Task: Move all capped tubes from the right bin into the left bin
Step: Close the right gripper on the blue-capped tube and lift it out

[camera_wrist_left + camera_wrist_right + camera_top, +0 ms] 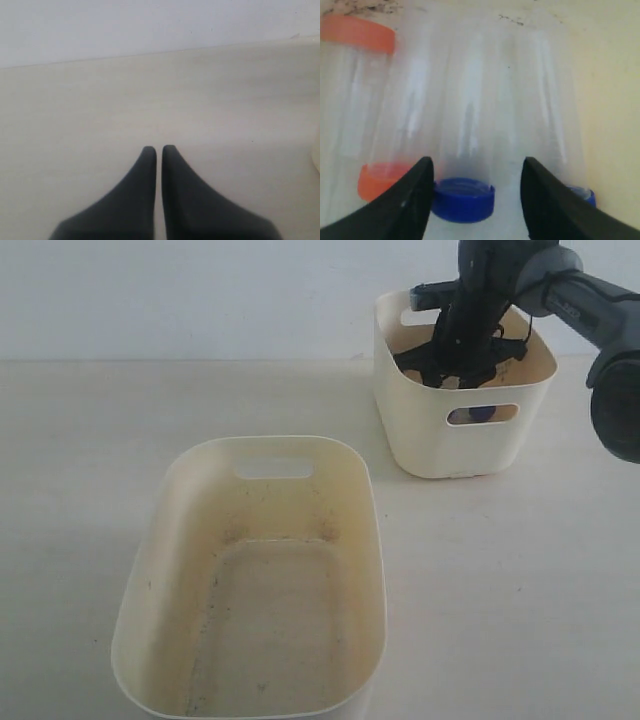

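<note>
Inside the right bin point(432, 445), at the far right of the table point(90, 440), the right gripper point(476, 164) was found down among the capped tubes point(415, 100), which lay side by side on the bin's floor. Its jaws were spread apart and nothing was yet gripped. A blue-capped tube point(465, 145) was straddled between them, with an orange-capped tube point(380, 181) just beside one jaw and a second blue cap point(581, 195) showing past the other. Whether either finger already touched the straddled tube could not be told. Through the bin's handle slot, in the exterior view, a blue cap point(482, 414) could be made out.

The left bin point(150, 570), nearer the camera and well apart from the right one, was seen to hold no tubes, only dark speckles on its floor. The left gripper point(159, 149) was held over bare table with its fingers pressed together on nothing.

The step in hand was judged to be the first pick, so the task was barely begun. For the next move, the jaws would need to be closed squarely on the blue-capped tube without the neighbours being pinched. The tube would then have to be lifted clear of the tall wall before being carried across to the left bin.
</note>
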You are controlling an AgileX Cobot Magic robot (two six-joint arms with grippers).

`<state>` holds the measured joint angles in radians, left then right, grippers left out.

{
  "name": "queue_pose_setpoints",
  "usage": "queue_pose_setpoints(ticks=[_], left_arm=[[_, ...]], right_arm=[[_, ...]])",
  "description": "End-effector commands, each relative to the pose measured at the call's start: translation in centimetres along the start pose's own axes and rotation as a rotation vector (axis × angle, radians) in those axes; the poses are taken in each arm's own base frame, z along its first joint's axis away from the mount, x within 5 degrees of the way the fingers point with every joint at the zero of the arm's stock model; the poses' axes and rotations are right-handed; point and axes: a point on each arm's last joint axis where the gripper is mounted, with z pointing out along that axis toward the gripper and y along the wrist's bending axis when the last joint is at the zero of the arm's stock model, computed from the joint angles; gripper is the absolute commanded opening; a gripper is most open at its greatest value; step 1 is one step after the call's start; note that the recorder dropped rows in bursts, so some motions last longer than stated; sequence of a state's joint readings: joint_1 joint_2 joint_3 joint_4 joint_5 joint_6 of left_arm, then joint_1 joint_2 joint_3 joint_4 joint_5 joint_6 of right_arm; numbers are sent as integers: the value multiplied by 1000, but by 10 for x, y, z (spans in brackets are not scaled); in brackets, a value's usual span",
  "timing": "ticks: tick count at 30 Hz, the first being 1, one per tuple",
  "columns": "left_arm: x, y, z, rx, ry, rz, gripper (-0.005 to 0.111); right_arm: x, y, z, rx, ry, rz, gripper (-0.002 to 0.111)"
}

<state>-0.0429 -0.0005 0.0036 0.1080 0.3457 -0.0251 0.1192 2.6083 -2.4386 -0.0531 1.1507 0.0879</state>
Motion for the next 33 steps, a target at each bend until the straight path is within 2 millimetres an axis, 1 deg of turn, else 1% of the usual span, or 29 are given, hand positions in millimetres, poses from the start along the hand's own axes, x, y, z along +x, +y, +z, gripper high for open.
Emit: queue_pose_setpoints(ticks=[1,9,10,12,15,18,21,24,26,30,32,33], left_arm=[[-2,0,0,5,-9,-20,4],[-2,0,0,5,-9,-20,4],[-2,0,0,5,-9,-20,4],[-2,0,0,5,-9,-20,4],[-2,0,0,5,-9,-20,4],[-2,0,0,5,-9,-20,4],[-2,0,0,5,-9,-20,4],[-2,0,0,5,-9,-20,4],[-2,0,0,5,-9,-20,4],[-2,0,0,5,-9,-20,4],[-2,0,0,5,-9,-20,4],[-2,0,0,5,-9,-20,4]], right_arm=[[8,-6,17,21,56,3,51],[8,-5,18,15,56,11,51],[8,-5,18,15,56,11,48],[8,-5,18,15,60,16,34],[7,-5,11,16,61,19,0],[4,-6,-5,15,46,24,0],[-3,-7,-34,13,7,25,0],[-10,-8,-71,8,-62,26,0],[-14,-9,-100,4,-118,29,0],[-17,-11,-154,-11,-215,34,0],[-16,-7,-177,-66,-253,48,0],[-16,-6,-185,-91,-266,51,0]])
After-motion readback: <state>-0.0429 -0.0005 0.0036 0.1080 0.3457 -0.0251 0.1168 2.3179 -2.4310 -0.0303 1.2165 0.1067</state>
